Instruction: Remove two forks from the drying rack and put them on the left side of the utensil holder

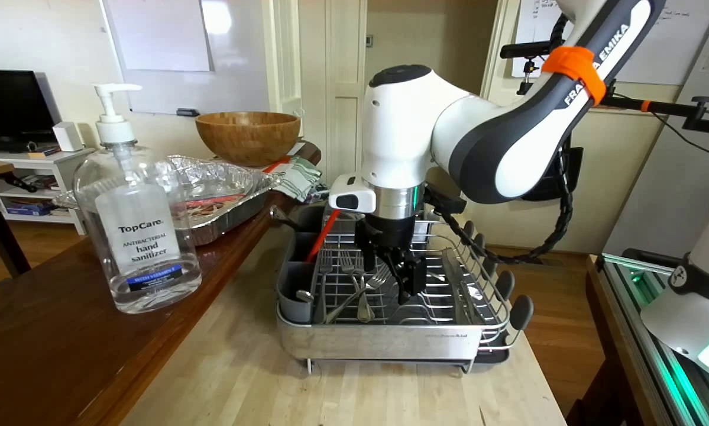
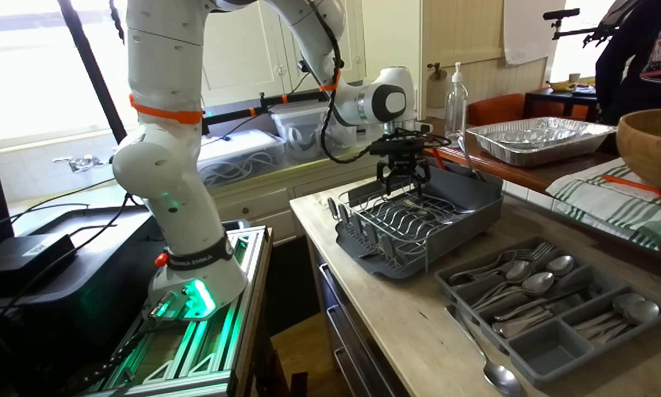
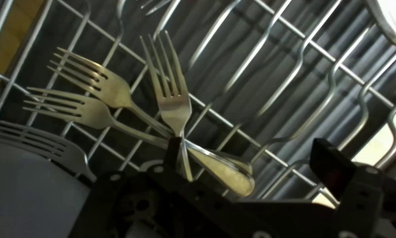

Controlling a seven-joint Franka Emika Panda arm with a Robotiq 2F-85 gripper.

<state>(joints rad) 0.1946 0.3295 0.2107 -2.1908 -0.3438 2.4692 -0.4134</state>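
Several silvery forks lie in the wire drying rack [image 1: 384, 341], which shows in both exterior views [image 2: 465, 223]. In the wrist view one fork [image 3: 174, 114] lies with tines up the picture. Two forks, one [image 3: 117, 92] and another [image 3: 93, 115], point left, and their handles cross under it. A further fork [image 3: 72, 155] is partly hidden at lower left. My gripper [image 3: 252, 155] is open and low over the rack, fingers pointing down. Its left finger covers the crossing handles; I cannot tell whether it touches them. The dark grey utensil holder [image 1: 294, 310] stands along the rack's side.
An orange-red handle [image 1: 324, 236] sticks up from the holder. Knives [image 1: 456, 290] lie in the rack. A grey compartment tray [image 2: 551, 353] with forks, spoons and knives stands beside the rack, near a loose spoon [image 2: 498, 376]. A sanitizer bottle [image 1: 147, 236] and wooden bowl [image 1: 248, 139] stand behind.
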